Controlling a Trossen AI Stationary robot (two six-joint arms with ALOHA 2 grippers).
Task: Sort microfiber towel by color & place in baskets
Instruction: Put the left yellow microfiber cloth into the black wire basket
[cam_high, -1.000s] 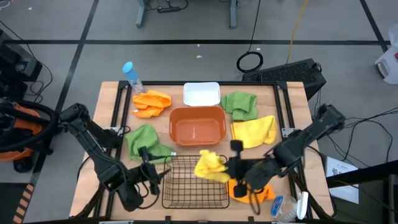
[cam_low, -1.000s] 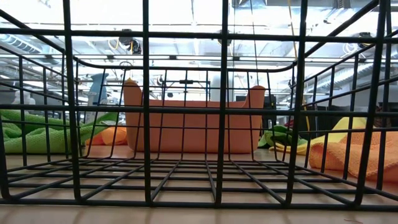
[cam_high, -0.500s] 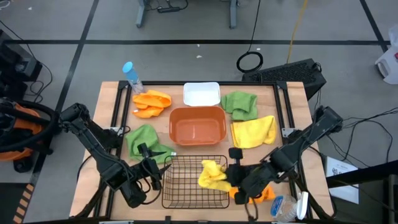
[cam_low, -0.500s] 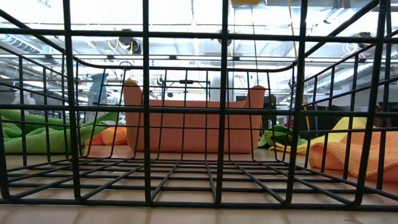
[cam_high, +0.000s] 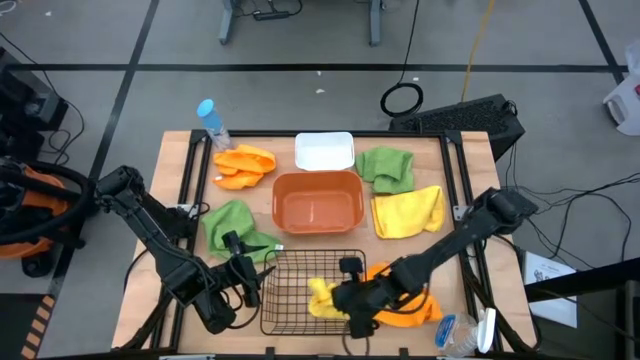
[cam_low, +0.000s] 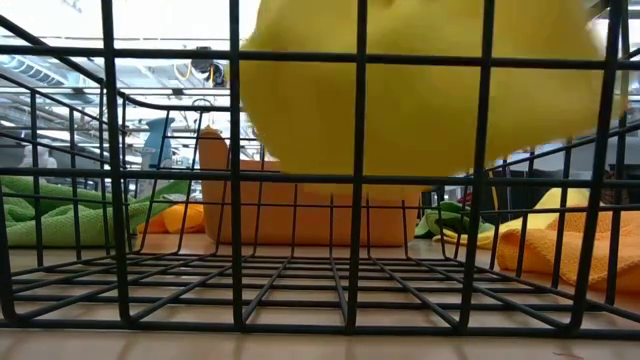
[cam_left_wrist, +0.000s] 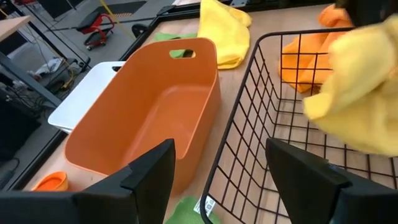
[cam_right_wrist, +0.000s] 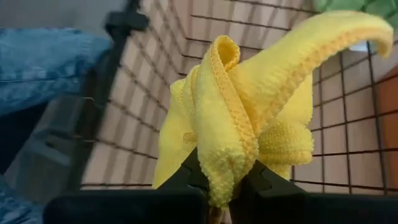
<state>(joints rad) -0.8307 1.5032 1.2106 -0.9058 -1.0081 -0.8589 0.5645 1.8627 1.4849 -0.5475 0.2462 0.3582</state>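
Yellow towel (cam_high: 322, 297) now down inside the wire basket (cam_high: 290, 322) by the table's near edge, a moment ago above its right rim; your right gripper (cam_high: 347, 300) pinches it shut; release next, likely. Left gripper (cam_high: 243, 281) waits part open, empty, beside the basket's left wall
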